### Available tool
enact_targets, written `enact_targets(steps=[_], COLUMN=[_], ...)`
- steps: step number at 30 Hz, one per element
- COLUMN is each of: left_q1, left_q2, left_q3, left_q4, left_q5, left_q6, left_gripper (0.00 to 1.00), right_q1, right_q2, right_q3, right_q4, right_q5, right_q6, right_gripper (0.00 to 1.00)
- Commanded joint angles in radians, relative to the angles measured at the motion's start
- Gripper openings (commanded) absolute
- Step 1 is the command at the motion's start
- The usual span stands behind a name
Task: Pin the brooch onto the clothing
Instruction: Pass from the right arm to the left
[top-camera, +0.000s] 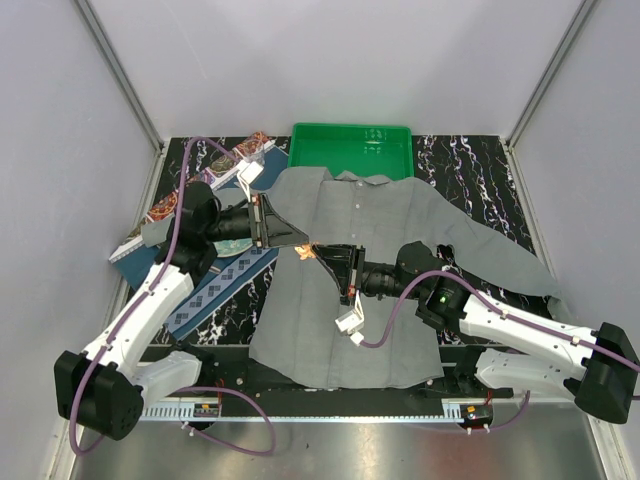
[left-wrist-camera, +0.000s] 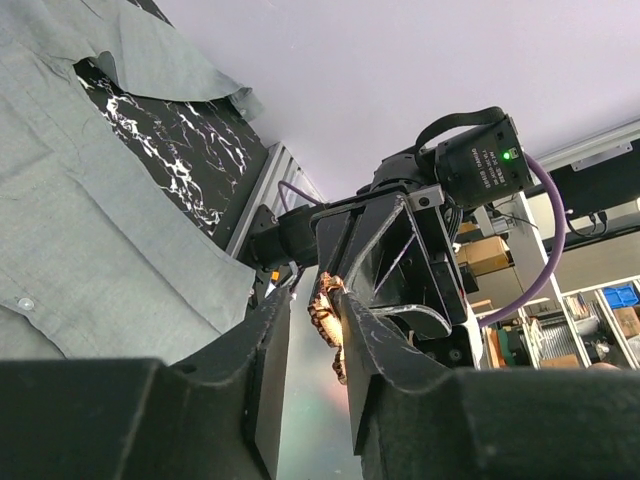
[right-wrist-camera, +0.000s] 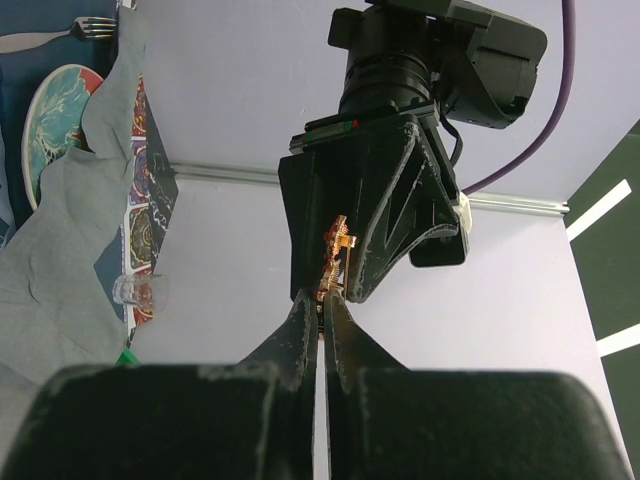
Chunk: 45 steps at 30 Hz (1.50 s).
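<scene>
Red-orange brooch (right-wrist-camera: 340, 243) hangs above the grey clothing (top-camera: 330, 335), pinched tight in the right pincer (right-wrist-camera: 322, 300) at its 3 o'clock. The left pincer (left-wrist-camera: 318, 325), at 9 o'clock, brackets it with jaws part-open.

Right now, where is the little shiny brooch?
In the top view, near the middle, the brooch is pinched in the right gripper, right where it meets the left gripper, above the grey shirt.

Robotics lab test cell: plain white panel walls (top-camera: 350, 60) in aluminium framing (top-camera: 118, 75) enclose a black marbled table (top-camera: 470, 160); beyond it, open metal shelving (left-wrist-camera: 560, 320) holds cardboard boxes (left-wrist-camera: 485, 252) and a blue bin (left-wrist-camera: 620, 295).
</scene>
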<state>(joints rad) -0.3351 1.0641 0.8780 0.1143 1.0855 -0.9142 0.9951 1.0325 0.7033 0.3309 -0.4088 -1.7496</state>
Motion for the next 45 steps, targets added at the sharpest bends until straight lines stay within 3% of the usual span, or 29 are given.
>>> enact_targets(steps=[1,3,8,11,12,13,14,16,18,20,22,24,25,27,30,32,36,38,45], left_q1=[-0.005,-0.007,-0.009,-0.010,-0.007,-0.005,0.001,0.008,0.011,0.007,-0.014,-0.097,-0.116,-0.127,-0.127,-0.114,-0.088,-0.076,-0.076], left_q2=[-0.021,-0.023,-0.024,-0.021,-0.024,-0.027,-0.029,-0.038,-0.041,-0.053,-0.072,-0.069,-0.073,-0.070,-0.044,-0.032,-0.023,-0.021,-0.053], left_q3=[-0.005,-0.010,-0.007,-0.001,0.006,0.013,0.030,0.061,0.111,0.148,0.192,0.223,0.226,0.217,0.214,0.207,0.190,0.173,0.104], left_q4=[0.028,0.018,0.018,0.008,-0.026,-0.056,-0.086,-0.201,-0.433,-0.531,-0.602,-0.682,-0.686,-0.697,-0.749,-0.752,-0.714,-0.671,-0.524], left_q5=[0.014,0.017,0.014,0.014,0.001,-0.015,-0.033,-0.122,-0.305,-0.402,-0.597,-0.779,-0.785,-0.750,-0.711,-0.629,-0.284,-0.204,-0.085], left_q6=[0.000,0.003,0.009,0.012,0.024,0.065,0.087,0.148,0.283,0.336,0.431,0.518,0.534,0.538,0.548,0.558,0.597,0.580,0.454], left_gripper=[0.31,0.30,0.10,0.00,0.00,0.00,0.00,0.00,0.00,0.00,0.00,0.00,0.00,0.00,0.00,0.00,0.00,0.00,0.00], right_q1=[0.011,0.010,0.010,0.011,0.013,0.013,0.011,0.011,0.011,0.011,0.010,0.010,0.010,0.008,0.005,0.005,0.002,0.004,0.002], right_q2=[-0.011,-0.006,-0.003,-0.008,-0.020,-0.031,-0.043,-0.087,-0.144,-0.182,-0.180,-0.108,-0.076,0.007,0.035,0.034,0.034,0.050,0.118], right_q3=[0.007,0.004,-0.001,-0.011,-0.008,-0.005,-0.001,-0.001,0.016,0.057,0.103,0.220,0.266,0.372,0.436,0.447,0.485,0.502,0.529], right_q4=[0.045,0.054,0.072,0.097,0.073,0.051,0.025,-0.045,-0.168,-0.310,-0.380,-0.479,-0.525,-0.640,-0.733,-0.788,-0.897,-0.950,-0.935], right_q5=[0.005,0.008,0.013,0.022,0.030,0.040,0.065,0.126,0.171,0.231,0.322,0.402,0.489,0.516,0.426,0.303,0.084,-0.036,-0.018], right_q6=[-0.002,-0.002,0.002,0.031,0.047,0.091,0.119,0.238,0.394,0.516,0.764,1.024,1.092,1.232,1.321,1.328,1.299,1.285,1.311], right_gripper=[0.00,0.00,0.02,0.25,0.37,0.59,0.65,0.77,0.79,0.83,0.87,0.86,0.84,0.81,0.82,0.80,0.77,0.74,0.69])
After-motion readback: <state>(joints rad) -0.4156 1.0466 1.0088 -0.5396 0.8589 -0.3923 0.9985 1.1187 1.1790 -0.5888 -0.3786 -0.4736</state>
